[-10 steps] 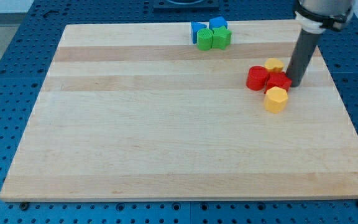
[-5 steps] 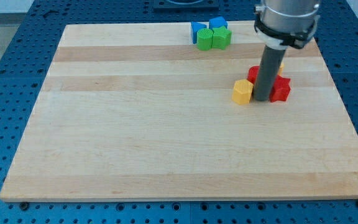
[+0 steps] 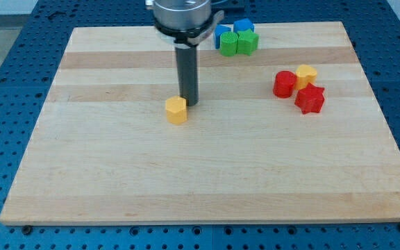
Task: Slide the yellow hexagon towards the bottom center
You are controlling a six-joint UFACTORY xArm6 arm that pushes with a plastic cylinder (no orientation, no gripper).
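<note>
The yellow hexagon (image 3: pixel 176 110) sits left of the counter (image 3: pixel 117 180) centre, about midway between the top and bottom edges, with my tip (image 3: pixel 189 104) touching or just beside its upper-right side; there are no fingers on this rig, only the bare rod, so nothing is clenched or grasped. Since the bottom centre lies down and slightly right of the block, I judge the tip should shift to the hexagon's upper-left face and push steadily through its middle, so it does not spin off sideways.
</note>
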